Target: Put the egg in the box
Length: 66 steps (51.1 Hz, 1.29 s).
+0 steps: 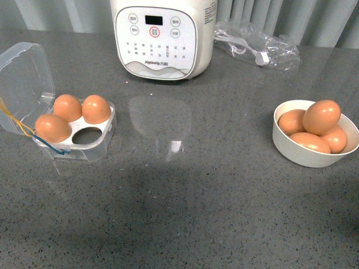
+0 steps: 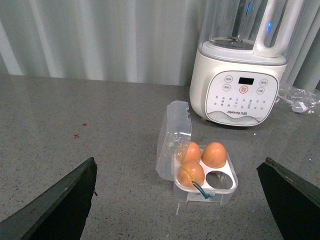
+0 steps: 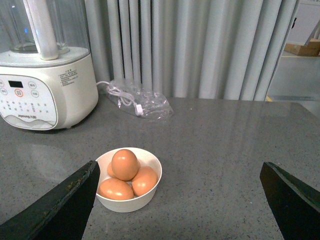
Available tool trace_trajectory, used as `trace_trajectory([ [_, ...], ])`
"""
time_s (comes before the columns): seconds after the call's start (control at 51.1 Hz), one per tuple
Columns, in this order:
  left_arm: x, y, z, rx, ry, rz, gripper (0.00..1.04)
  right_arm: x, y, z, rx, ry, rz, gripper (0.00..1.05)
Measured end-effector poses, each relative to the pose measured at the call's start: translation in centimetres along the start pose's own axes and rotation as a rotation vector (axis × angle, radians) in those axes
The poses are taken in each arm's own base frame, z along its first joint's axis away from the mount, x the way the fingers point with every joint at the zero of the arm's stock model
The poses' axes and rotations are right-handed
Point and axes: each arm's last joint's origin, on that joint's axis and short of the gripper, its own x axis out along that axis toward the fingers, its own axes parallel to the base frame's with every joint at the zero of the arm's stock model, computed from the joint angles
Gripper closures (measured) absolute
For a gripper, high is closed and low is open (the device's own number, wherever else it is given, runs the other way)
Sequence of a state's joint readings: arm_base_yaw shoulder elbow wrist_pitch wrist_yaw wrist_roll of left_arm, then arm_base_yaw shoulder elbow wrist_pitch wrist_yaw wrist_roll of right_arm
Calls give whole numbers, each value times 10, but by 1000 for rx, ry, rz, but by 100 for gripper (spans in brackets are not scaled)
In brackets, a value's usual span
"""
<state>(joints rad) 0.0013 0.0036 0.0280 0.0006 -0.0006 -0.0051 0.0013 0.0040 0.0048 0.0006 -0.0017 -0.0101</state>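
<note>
Two tools hung spread wide and empty, the left tool [image 2: 179,161] and the right tool [image 3: 180,164]. Three cells of the open box [image 1: 92,148] held eggs [image 1: 67,107], one stood bare; the egg [image 1: 321,116] lay topmost in the bowl [image 1: 291,154], not yet picked.

White Joyoung blender [image 1: 162,36] at back ctr; bagged cable [image 1: 255,43] beside it; white bowl [image 1: 293,152] on grey counter [image 1: 196,196].

The front view's upper edge cuts off the top of the white jug blender [image 1: 162,39], its panel labels too small to read. In the round white bowl [image 1: 297,152], the top brown egg [image 1: 321,116] partly hides three others. The wrist views show only dark finger ends of the left end effector [image 2: 179,160] and right end effector [image 3: 179,163].
</note>
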Motion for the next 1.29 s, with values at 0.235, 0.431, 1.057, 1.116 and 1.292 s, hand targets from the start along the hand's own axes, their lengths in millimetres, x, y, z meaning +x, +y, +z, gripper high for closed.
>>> trace_trajectory([
  [0.235, 0, 0, 0, 0, 0, 0, 7, 0, 0, 0, 0, 0, 0, 7],
  [0.431, 0, 0, 0, 0, 0, 0, 7, 0, 0, 0, 0, 0, 0, 7],
  [1.057, 0, 0, 0, 0, 0, 0, 7, 62, 10, 23, -222, 398, -1, 7],
  [1.116, 0, 0, 0, 0, 0, 0, 7, 84, 12, 25, -190, 497, 40, 7],
  [1.292, 0, 0, 0, 0, 0, 0, 7, 150, 19, 29, -133, 724, 127, 7],
])
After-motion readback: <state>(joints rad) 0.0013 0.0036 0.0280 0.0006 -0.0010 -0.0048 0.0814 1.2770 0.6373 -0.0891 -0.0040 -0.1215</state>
